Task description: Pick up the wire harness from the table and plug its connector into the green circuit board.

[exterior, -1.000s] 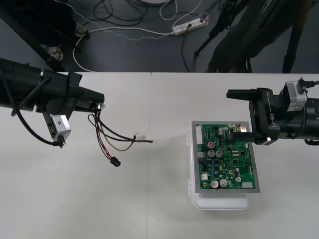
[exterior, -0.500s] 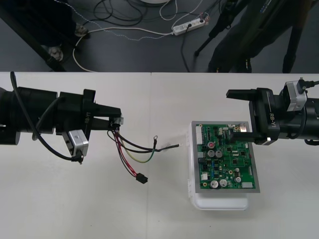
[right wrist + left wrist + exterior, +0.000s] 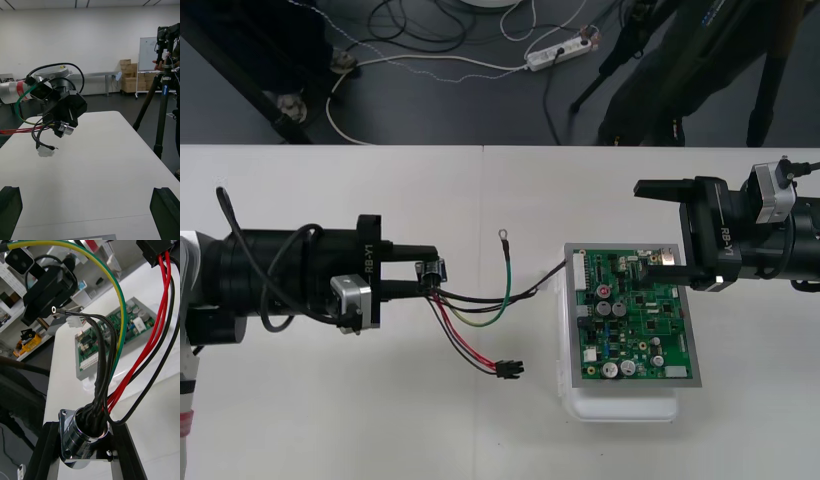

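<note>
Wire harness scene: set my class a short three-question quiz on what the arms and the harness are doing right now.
1. True or false: the black plug is seated in the green circuit board.
2. The left gripper grips the wire harness by its: A) plug, B) round metal socket, C) green wire.
3. Fill in: the right gripper, by the board's far edge, has its jaws ____.
Key: 1 false; 2 B; 3 open.
</note>
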